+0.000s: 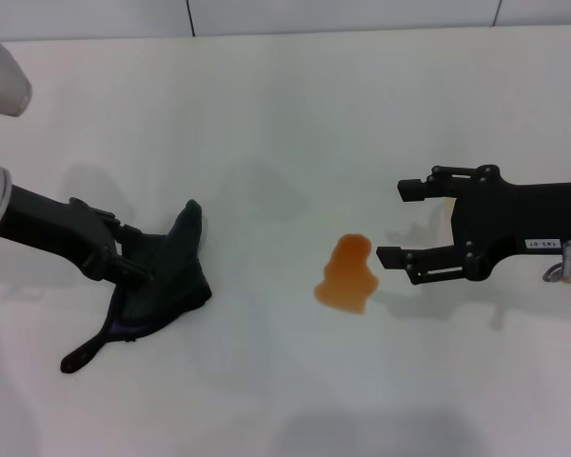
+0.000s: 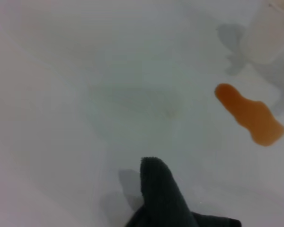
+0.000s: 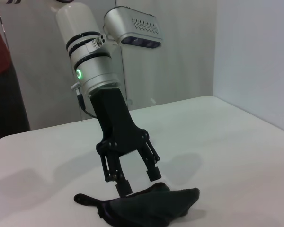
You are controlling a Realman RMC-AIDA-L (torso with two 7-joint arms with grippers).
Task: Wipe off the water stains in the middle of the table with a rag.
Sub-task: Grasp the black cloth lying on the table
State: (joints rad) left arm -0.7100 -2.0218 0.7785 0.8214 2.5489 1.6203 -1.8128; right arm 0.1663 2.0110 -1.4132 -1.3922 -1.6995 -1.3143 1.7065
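The orange-amber water stain (image 1: 347, 276) lies near the middle of the white table (image 1: 266, 114); it also shows in the left wrist view (image 2: 248, 116). The black rag (image 1: 167, 271) lies flat on the table to the stain's left, its pointed corner toward the far side and its thin tail toward the front. My left gripper (image 1: 133, 252) is at the rag's left edge. In the right wrist view the left gripper (image 3: 139, 182) has its fingers spread, tips at the rag (image 3: 142, 205). My right gripper (image 1: 400, 224) is open and empty just right of the stain.
Thin dark seam lines (image 1: 190, 19) run up the wall beyond the table's far edge. A pale rounded part of the robot (image 1: 0, 81) shows at the far left. A person in red (image 3: 2, 71) stands beyond the table in the right wrist view.
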